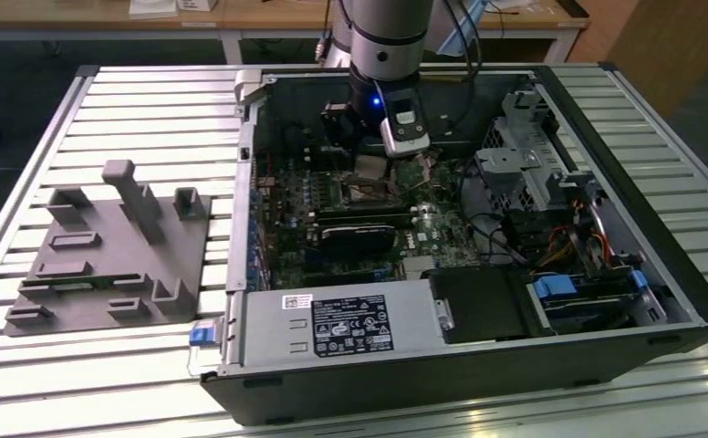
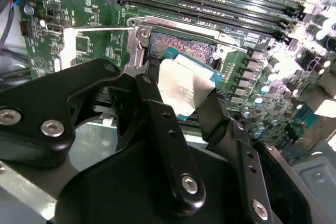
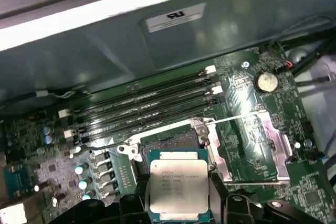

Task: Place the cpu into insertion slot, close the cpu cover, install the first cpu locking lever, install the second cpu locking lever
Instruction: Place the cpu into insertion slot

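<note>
Open at the top, the black metal computer case (image 1: 452, 388) leaves the small square dark insertion slot (image 3: 173, 141) uncovered. Its thin silvery metal cpu cover (image 3: 273, 148) lies open to one side, with a thin silvery wire lever (image 3: 236, 117) beside it. Long black memory slots (image 3: 142, 98) hem one edge and silver-topped round capacitors (image 3: 80, 169) another. The black two-fingered gripper (image 2: 181, 103), clamped on the silvery-tan square cpu (image 3: 178, 184), takes up the approach over the slot.

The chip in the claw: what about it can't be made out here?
- Second wrist view: fingers of the claw cover the cpu's near edges.
- First wrist view: the cpu hides part of the insertion slot, so whether they touch is unclear.
- Exterior view: the insertion slot is too small to show its pins.
</note>
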You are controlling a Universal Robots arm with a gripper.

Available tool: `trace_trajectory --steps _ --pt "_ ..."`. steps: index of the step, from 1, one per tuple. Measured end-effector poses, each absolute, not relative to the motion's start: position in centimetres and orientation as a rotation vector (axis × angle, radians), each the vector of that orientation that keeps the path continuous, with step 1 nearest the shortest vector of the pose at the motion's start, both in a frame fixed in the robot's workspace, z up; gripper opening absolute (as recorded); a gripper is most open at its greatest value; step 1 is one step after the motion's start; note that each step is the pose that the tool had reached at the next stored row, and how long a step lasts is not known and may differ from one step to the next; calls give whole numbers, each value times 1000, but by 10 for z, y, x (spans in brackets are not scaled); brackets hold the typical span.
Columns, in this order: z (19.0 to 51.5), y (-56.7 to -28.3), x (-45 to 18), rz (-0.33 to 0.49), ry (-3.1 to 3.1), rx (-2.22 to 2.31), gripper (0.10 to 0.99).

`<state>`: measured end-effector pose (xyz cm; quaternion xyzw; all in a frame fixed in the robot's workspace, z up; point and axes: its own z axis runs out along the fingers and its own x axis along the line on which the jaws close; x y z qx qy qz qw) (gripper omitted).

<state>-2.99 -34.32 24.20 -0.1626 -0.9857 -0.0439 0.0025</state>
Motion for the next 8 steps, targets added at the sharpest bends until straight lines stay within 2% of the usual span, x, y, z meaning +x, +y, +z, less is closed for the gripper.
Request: trace_trajectory --steps 8 --pt "242 -343 -30 -138 -3066 -670 537"
